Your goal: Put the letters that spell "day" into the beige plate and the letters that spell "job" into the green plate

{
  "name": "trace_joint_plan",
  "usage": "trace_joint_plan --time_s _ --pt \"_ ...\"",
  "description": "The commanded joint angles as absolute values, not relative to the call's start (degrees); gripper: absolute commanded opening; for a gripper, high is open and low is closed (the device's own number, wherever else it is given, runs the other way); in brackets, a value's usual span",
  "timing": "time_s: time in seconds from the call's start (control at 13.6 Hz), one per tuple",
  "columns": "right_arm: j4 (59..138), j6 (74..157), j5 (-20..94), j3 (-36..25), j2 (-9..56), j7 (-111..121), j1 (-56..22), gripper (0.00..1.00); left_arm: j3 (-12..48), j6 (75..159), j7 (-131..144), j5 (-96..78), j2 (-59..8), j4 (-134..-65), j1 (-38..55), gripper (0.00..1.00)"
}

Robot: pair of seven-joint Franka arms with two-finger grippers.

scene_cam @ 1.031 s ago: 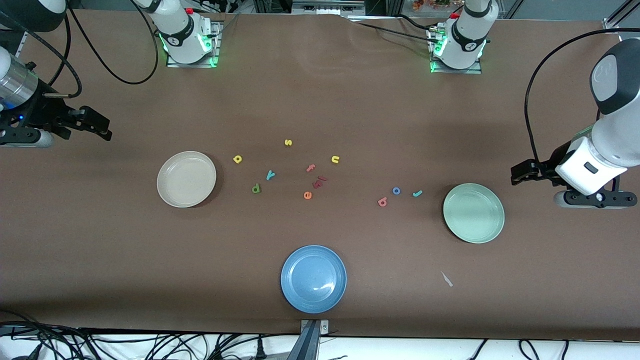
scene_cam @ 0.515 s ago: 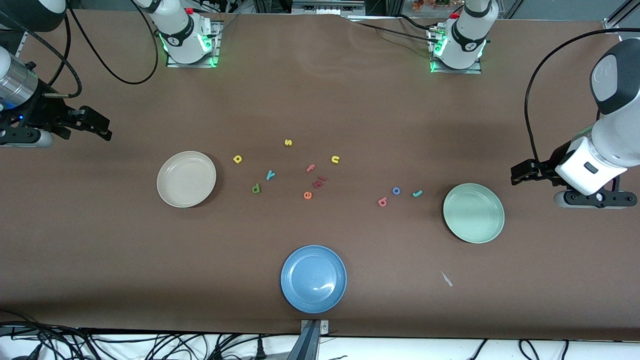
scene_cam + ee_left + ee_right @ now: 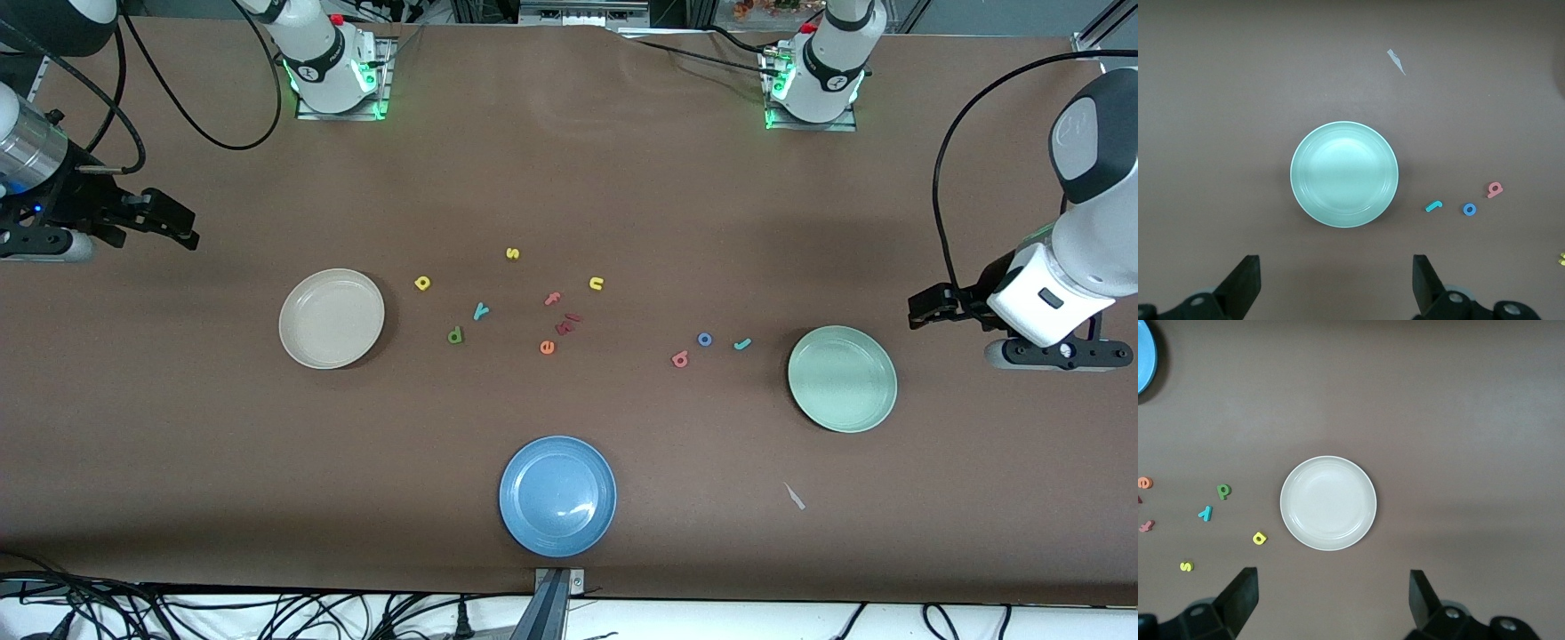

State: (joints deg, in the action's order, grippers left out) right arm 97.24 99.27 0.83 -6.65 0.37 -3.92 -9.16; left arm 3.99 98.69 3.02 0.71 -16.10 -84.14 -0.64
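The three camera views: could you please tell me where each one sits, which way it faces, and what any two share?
Front view: high across the table, facing both arm bases; shows the open left claw and open right claw.
Left wrist view: on the left wrist, looking down at the green plate; its claw's fingers show.
Right wrist view: on the right wrist, over the beige plate; fingers show.
Shared: both plates also appear in front.

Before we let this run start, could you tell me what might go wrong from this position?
1. The yellow a shares its colour with the yellow s and yellow u, so the wrong letter could be picked.
2. The teal y lies close beside the green d; the open right gripper might nudge one while taking the other.
3. The letters are tiny and flat, so grasps could slip.
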Motion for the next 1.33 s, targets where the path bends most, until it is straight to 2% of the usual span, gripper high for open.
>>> trace_joint_plan --time_s 0.0,0.96,1.25 --pt "97.2 98.4 -0.2 -6.6 -0.3 -4.0 -9.4 1.0 3.9 98.6 1.8 -1.1 -15.1 -84.9 -0.6 1.0" --pt "97.3 98.5 -0.4 -6.5 -0.3 -4.6 -9.5 1.0 3.9 98.6 1.8 -1.1 -15.0 -84.9 -0.2 1.0" --pt "97.6 99.5 -0.3 -6.4 1.7 -6.7 -9.9 1.0 3.8 98.6 1.8 -1.1 -15.0 -84.9 -0.2 1.0"
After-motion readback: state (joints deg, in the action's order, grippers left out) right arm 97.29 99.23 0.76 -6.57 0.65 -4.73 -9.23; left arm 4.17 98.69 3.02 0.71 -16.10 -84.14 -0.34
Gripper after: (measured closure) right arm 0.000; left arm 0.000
